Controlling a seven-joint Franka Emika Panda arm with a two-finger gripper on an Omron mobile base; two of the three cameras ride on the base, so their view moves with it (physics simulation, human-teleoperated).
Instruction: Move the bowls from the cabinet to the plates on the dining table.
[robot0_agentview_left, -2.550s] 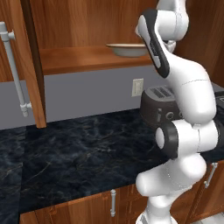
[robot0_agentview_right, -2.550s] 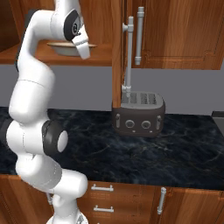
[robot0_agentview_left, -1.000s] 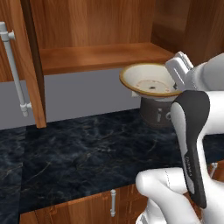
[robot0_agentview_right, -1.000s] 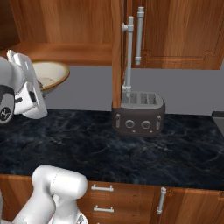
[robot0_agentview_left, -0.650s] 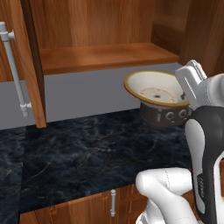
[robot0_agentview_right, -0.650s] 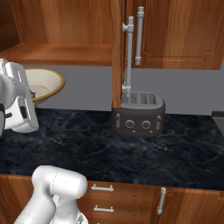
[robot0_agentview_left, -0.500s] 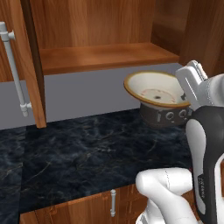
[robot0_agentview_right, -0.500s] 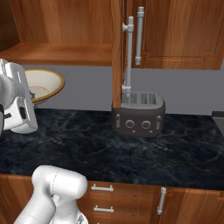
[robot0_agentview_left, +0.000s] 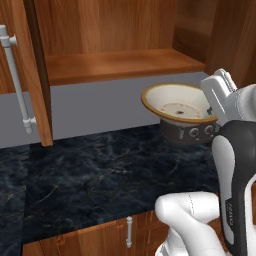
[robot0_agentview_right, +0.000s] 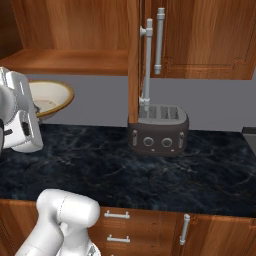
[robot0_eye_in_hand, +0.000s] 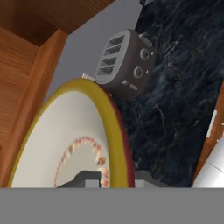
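Item: cream bowl, rim pinched in my gripper, carried tilted above the table, clear of cabinet shelf.

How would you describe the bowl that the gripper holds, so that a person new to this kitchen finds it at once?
Start at the open wooden cabinet and look just below its shelf, above the black marble counter. There the gripper holds the cream bowl by its rim, in front of the dark toaster. Its tan rim and pale inside set it apart.
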